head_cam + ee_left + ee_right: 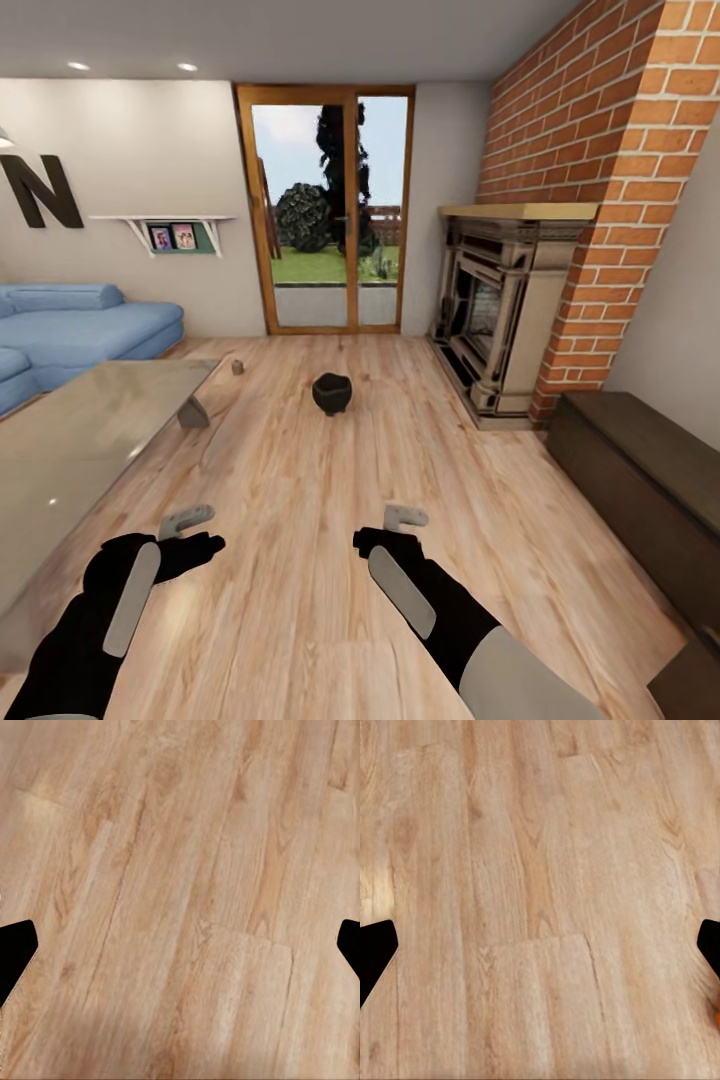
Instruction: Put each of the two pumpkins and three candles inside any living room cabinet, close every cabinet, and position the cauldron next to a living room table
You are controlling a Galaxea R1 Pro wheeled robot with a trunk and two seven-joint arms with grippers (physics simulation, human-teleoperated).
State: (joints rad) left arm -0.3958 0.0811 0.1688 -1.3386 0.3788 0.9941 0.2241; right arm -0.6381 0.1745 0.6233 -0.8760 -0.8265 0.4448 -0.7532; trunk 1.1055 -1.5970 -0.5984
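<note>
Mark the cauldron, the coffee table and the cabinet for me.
cauldron [332, 393], head view, on its black front wall.
table [80, 430], head view, on its bare grey-green top.
cabinet [640, 445], head view, on its dark top.

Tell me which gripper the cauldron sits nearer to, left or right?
The right gripper. The cauldron stands on the floor ahead, closer to it than to the left gripper, which hangs by the table.

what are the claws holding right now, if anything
Nothing. In the wrist views both the left claw and right claw have fingertips spread wide with just bare wood floor between them.
</note>
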